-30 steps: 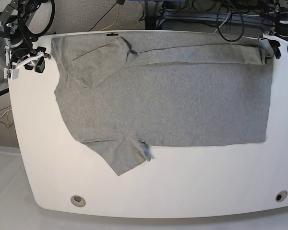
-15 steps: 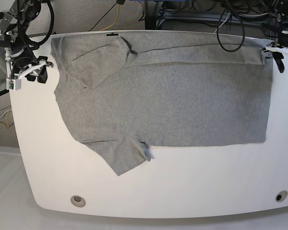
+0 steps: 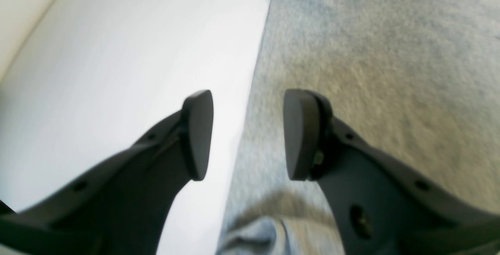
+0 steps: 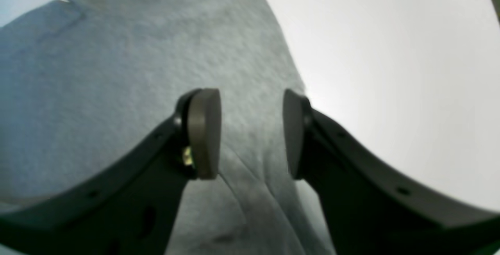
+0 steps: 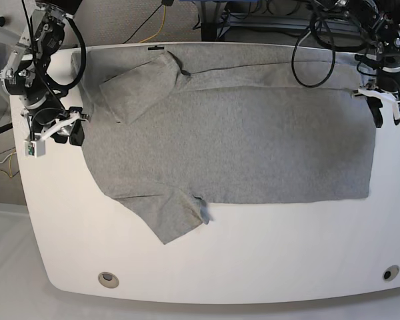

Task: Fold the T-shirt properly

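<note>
The T-shirt (image 5: 233,143) lies flat across the worktop (image 5: 267,260), its far edge already folded over. Both hands are part open and empty: the left hand (image 3: 248,136) straddles the hem edge, the right hand (image 4: 252,134) hovers above the shoulder. Soft, light, limp cloth; pinch its edges.

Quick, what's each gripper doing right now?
Left gripper: open, holding nothing, over the T-shirt edge.
Right gripper: open, holding nothing.
</note>
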Robot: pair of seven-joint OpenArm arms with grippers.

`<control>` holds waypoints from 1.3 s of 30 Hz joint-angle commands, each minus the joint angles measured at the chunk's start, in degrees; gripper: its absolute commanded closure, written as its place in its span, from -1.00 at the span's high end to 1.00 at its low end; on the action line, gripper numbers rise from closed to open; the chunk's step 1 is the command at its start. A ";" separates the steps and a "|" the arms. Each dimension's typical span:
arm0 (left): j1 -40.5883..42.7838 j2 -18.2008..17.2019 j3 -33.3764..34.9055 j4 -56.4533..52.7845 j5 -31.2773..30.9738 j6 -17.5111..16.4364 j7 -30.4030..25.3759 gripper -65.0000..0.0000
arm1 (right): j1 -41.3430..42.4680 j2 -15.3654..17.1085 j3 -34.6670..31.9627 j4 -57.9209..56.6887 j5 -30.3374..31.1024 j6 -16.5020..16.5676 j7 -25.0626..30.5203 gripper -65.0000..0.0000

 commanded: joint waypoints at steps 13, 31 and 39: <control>-7.32 2.96 3.40 0.98 6.52 0.29 -1.54 -0.15 | 10.14 0.73 -3.49 -2.16 0.39 -1.49 -2.62 -0.21; -8.99 2.96 14.47 -5.52 7.48 0.29 -1.71 -0.15 | 18.66 2.23 -10.26 -16.67 0.30 -2.02 0.37 -0.21; -9.35 2.96 17.29 -7.63 7.48 1.74 -1.80 -0.15 | 22.09 2.14 -12.37 -21.77 0.30 -2.02 0.81 -0.21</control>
